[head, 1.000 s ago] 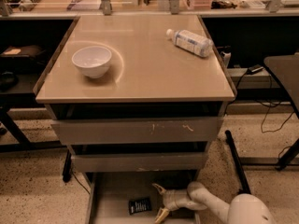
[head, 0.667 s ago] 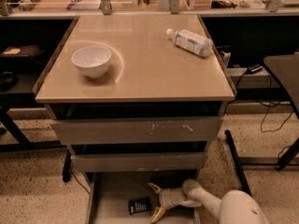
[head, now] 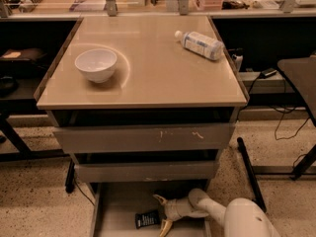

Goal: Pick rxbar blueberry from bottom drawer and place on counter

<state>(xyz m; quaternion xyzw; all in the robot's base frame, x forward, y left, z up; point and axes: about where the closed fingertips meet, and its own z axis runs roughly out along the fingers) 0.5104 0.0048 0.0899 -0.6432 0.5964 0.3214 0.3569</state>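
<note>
The tool [head: 161,213] is reaching low into the open bottom drawer [head: 117,207], its two tan fingers [head: 159,199] standing spread apart with nothing clamped between them. The lower finger is running down to the picture's bottom edge, so its tip is partly cut off. The rxbar blueberry [head: 147,220] is lying flat on the drawer's grey floor just to the left of the fingers. Whether the lower finger is touching the wrapper cannot be told, and the pale lettering is too small to read. The pale arm [head: 239,220] is trailing off to the lower right, cropped by the frame.

The drawer's front part is being cut off at the bottom edge, and its back is lying hidden beneath the middle drawer front [head: 143,172]. Above that, the upper drawer front [head: 143,138] is sitting shut under the bench [head: 163,80]. On the bench a white bowl [head: 96,64] is standing to the left, and a clear bottle [head: 200,43] is lying on its side near the back right corner.

Compared with a second ago, the tool is sitting further left, closer to the bar. The bar, bowl and bottle are lying where they were.
</note>
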